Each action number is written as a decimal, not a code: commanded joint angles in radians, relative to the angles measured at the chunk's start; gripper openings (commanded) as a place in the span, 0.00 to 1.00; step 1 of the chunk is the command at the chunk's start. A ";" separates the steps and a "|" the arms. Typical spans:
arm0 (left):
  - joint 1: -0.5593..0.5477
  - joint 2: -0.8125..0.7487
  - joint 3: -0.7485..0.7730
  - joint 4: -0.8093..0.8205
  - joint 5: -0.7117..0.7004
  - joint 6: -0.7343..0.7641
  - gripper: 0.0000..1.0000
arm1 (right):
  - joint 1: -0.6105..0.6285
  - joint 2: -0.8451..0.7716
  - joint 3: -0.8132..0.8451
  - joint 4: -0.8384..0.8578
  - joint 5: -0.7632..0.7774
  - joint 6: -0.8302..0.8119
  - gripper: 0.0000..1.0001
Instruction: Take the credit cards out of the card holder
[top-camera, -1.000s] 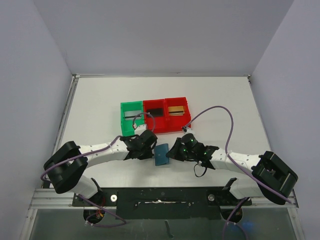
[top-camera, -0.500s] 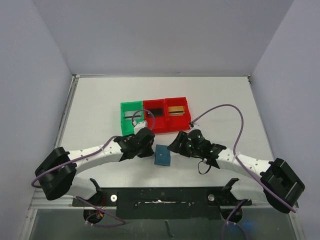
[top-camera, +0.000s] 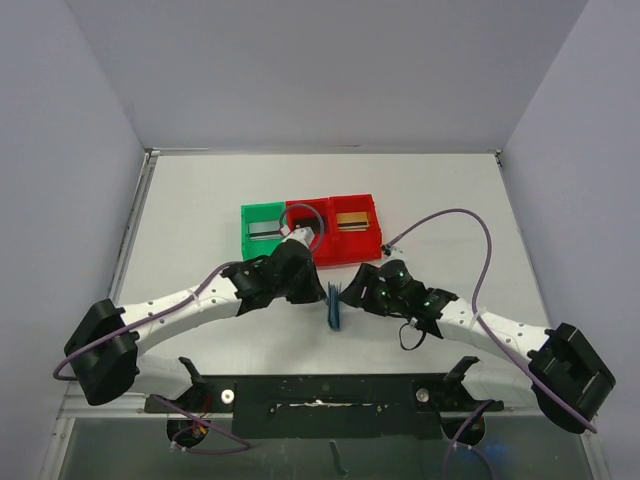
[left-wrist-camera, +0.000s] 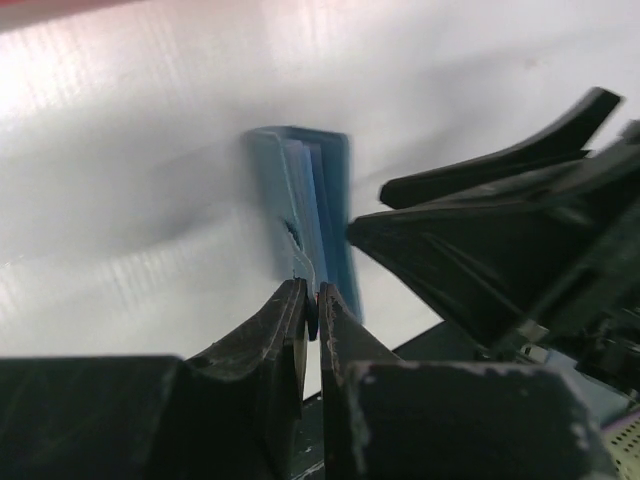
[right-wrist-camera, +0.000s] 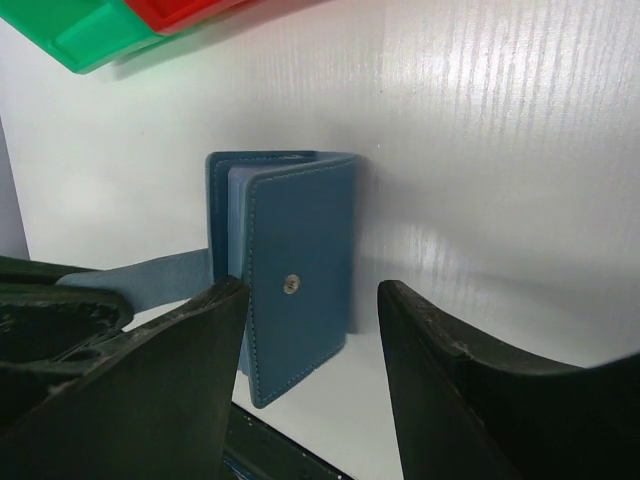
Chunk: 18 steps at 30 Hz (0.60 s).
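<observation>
The blue card holder (top-camera: 334, 305) stands on edge on the white table between my two grippers. In the right wrist view the card holder (right-wrist-camera: 300, 270) shows a snap stud on its outer panel and pale inner leaves at its left side. A blue flap (right-wrist-camera: 140, 275) runs from it to my left gripper (left-wrist-camera: 312, 297), which is shut on that flap's edge, just left of the card holder (left-wrist-camera: 300, 200). My right gripper (right-wrist-camera: 312, 290) is open, with the snap panel just ahead of its gap and no contact visible. No credit card shows inside the holder.
Behind the holder stand a green bin (top-camera: 247, 240) and two red bins (top-camera: 296, 212) (top-camera: 375, 228), joined in a row; each holds a flat card. A purple cable (top-camera: 450, 215) loops over the table on the right. Grey walls close in both sides.
My right gripper has opened and let go of the card holder. The holder has turned from lying nearly flat to standing on edge. The left arm has reached further forward and right.
</observation>
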 joint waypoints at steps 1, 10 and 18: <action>-0.005 -0.011 0.094 0.049 0.083 0.053 0.00 | -0.010 -0.029 -0.002 -0.025 0.044 0.013 0.54; -0.012 0.107 0.143 0.091 0.114 0.062 0.00 | -0.013 -0.230 -0.002 -0.283 0.325 0.103 0.55; -0.016 -0.012 0.057 0.091 0.049 0.003 0.00 | -0.019 -0.417 -0.082 -0.233 0.347 0.103 0.86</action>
